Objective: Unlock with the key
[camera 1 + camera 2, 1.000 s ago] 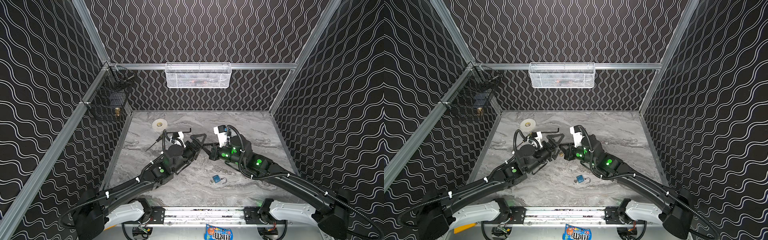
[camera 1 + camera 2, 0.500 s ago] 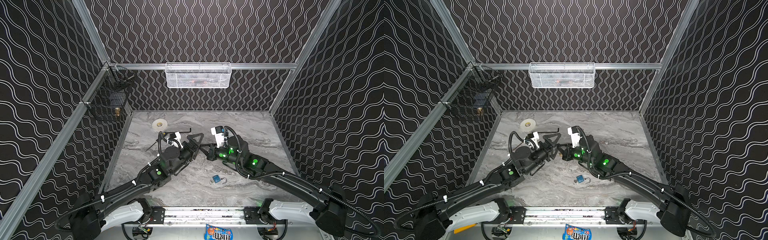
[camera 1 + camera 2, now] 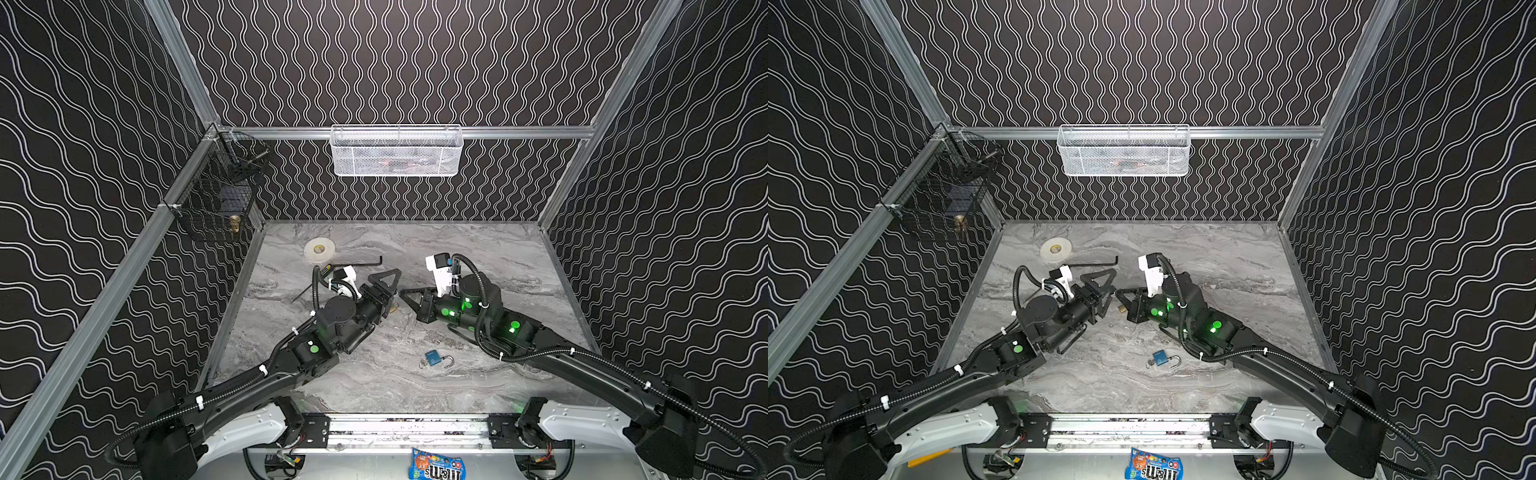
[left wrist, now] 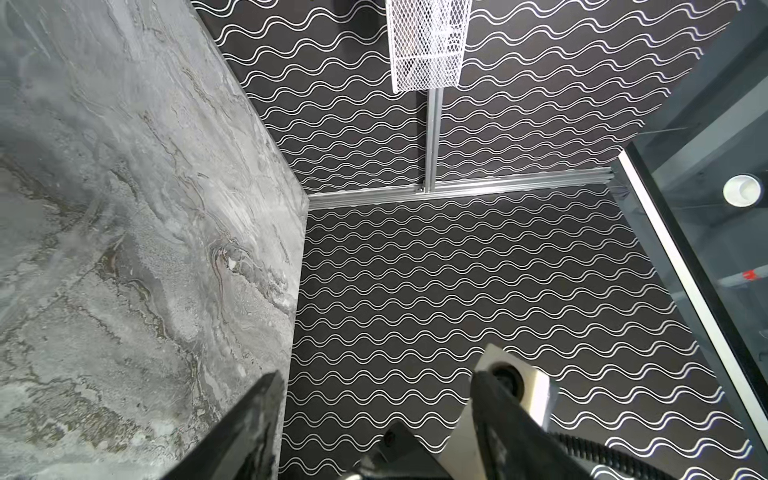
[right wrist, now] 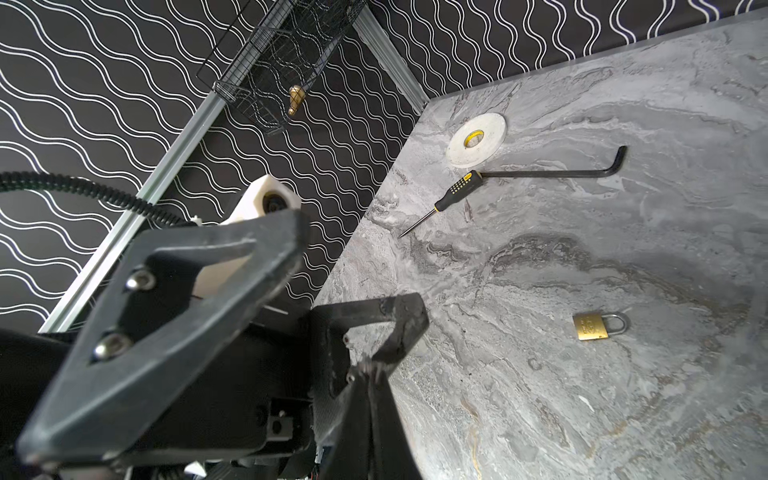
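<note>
A shut brass padlock [image 5: 594, 326] lies on the marble table [image 3: 478, 266]; in both top views it peeks out beneath the two grippers [image 3: 393, 308]. A blue padlock [image 3: 433, 358] with its shackle open lies nearer the front. My right gripper [image 5: 370, 368] is shut, and its tips point between the spread fingers [image 5: 187, 324] of my left gripper [image 3: 392, 291], which is open. A small pale metal bit shows at the right tips, and I cannot tell whether it is the key. In the left wrist view the right gripper's tip sits low between the left gripper's [image 4: 374, 415] black fingers.
A tape roll [image 3: 319, 250], a black hex key [image 3: 361, 262] and a screwdriver [image 5: 453, 197] lie at the back left of the table. A black wire basket [image 3: 220, 195] hangs on the left wall and a white mesh basket [image 3: 397, 151] on the back rail. A candy bag [image 3: 434, 469] lies at the front.
My right gripper has barely moved. The left jaws have narrowed and the left arm has drawn back a little.
</note>
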